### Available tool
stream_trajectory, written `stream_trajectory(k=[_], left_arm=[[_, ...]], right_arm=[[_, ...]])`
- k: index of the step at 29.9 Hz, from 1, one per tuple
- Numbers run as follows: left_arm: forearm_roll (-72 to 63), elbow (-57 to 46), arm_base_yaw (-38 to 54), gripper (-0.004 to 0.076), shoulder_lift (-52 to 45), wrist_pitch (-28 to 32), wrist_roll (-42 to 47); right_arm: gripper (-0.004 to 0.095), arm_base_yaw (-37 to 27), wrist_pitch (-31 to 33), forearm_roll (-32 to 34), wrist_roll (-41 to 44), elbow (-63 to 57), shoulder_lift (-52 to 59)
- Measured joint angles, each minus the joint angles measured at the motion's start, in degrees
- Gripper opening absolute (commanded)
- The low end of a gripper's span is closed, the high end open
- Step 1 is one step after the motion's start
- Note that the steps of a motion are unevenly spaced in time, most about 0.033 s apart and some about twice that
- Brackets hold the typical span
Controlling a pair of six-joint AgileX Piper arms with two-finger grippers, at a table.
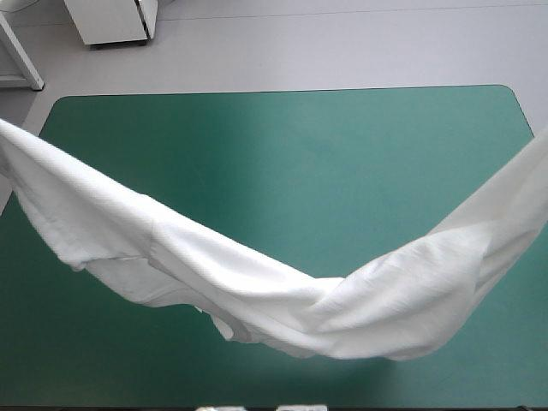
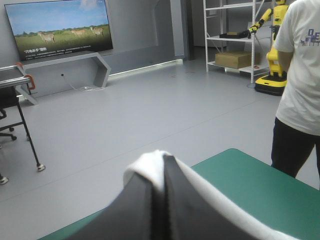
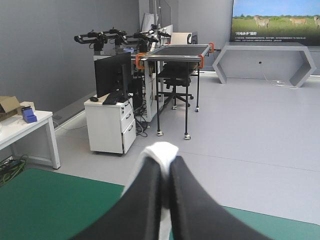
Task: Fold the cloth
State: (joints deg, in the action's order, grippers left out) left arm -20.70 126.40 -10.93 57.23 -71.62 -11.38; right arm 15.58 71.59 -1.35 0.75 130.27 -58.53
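- The white short-sleeved fabric T-shirt (image 1: 257, 291) hangs in the air as a long sagging sling. It is strung between the two grippers, both of which sit beyond the sides of the high view.
- The left gripper (image 2: 162, 159), two broad black fin-shaped fingers, is pinched all but closed. A fold of the white fabric is caught between its tips and spills down one side of it.
- The right gripper (image 3: 164, 159) stands the same way, its fingers pressed together on a small tuft of the shirt that pokes out just ahead of the tips.
- Below both grippers lies the teal-green covered worktop (image 1: 282, 154). The shirt's lowest belly droops midway between them, toward the worktop's near edge (whether it brushes the cover there I cannot tell).
- The step in hand, as I judge it, is the lift-and-stretch before laying the shirt out flat. No fold is made yet. The fabric is twisted and bunched at the middle, and what looks like a sleeve dangles under the half nearer the left gripper.
- The next move probably calls for drawing the grippers farther apart to take out the sag. Both would then lower evenly so the cloth lands spread, not heaped.
- Nothing else shows on the visible part of the cover, so the hindrance is the shirt itself. The twist at the sag could land as a crease, and an uneven pull could slip a pinched corner free.
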Motion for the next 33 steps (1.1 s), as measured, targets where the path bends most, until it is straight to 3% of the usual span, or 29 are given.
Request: stream_trajectory(k=[7,12,19,26,33], left_arm=[[6.61,-3.44,-0.06,-0.0010,0.84,0.00,4.86],[8.96,-12.53,-0.06,-0.0010,5.70,0.00,6.01],[11.20,-21.49,-0.06,-0.0010,19.38,0.00,6.81],[14.85,-22.16,-0.06,-0.0010,33.92,0.69,6.81],[15.60,-22.16,-0.06,-0.0010,47.52,7.83,6.81]], right_arm=[[-0.0017,0.00,0.00,3.23,0.65,-5.08,-2.69],[-0.0017,0.00,0.00,4.60,0.96,-10.16,-9.44],[-0.0018,0.00,0.00,4.72,1.20,-13.85,-22.33],[-0.0018,-1.37,-2.28,4.86,0.98,-14.15,-37.53],[-0.0017,-3.07,-4.63,4.88,0.93,-14.26,-50.96]])
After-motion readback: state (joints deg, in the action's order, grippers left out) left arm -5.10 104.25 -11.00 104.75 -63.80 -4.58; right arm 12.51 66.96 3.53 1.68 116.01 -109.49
